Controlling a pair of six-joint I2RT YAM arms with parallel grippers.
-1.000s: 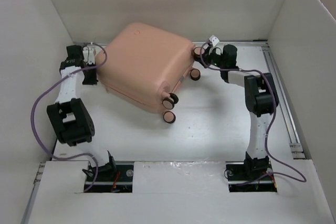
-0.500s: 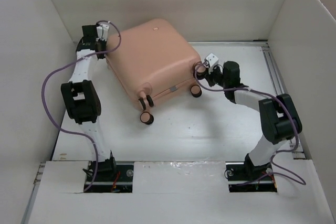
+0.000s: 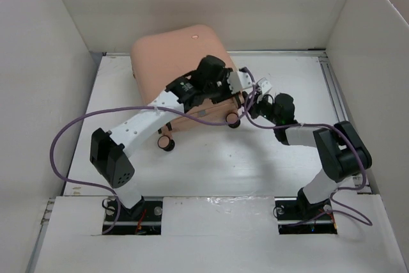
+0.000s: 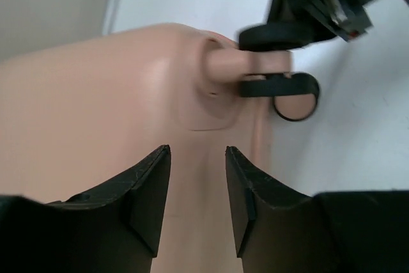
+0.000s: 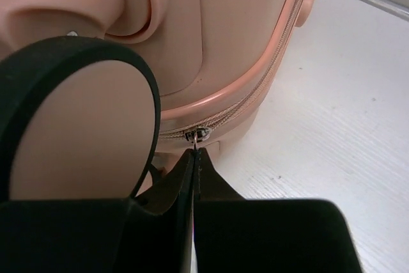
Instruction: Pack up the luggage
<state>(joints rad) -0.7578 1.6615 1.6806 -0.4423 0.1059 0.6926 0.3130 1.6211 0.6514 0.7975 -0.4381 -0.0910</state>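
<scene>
The salmon-pink luggage (image 3: 172, 55) lies closed at the back of the table, its wheels toward the front right. My left gripper (image 3: 223, 91) reaches across its top to the wheel end. In the left wrist view it (image 4: 197, 151) is open, with only the luggage's shell (image 4: 96, 113) under the jaws and a wheel (image 4: 295, 97) just ahead. My right gripper (image 3: 246, 103) is at the luggage's right wheel corner. In the right wrist view it (image 5: 195, 153) is shut on the metal zipper pull (image 5: 198, 135) of the luggage's seam, next to a large wheel (image 5: 77, 132).
White walls enclose the table on the left, back and right. A metal rail (image 3: 342, 119) runs along the right side. The left arm's purple cable (image 3: 70, 132) loops over the table's left part. A front wheel (image 3: 167, 143) sticks out toward the table's middle.
The luggage has turned and slid toward the back. My left arm swung from the back left corner over the case to its wheel end. My right gripper moved forward with the wheel corner.
</scene>
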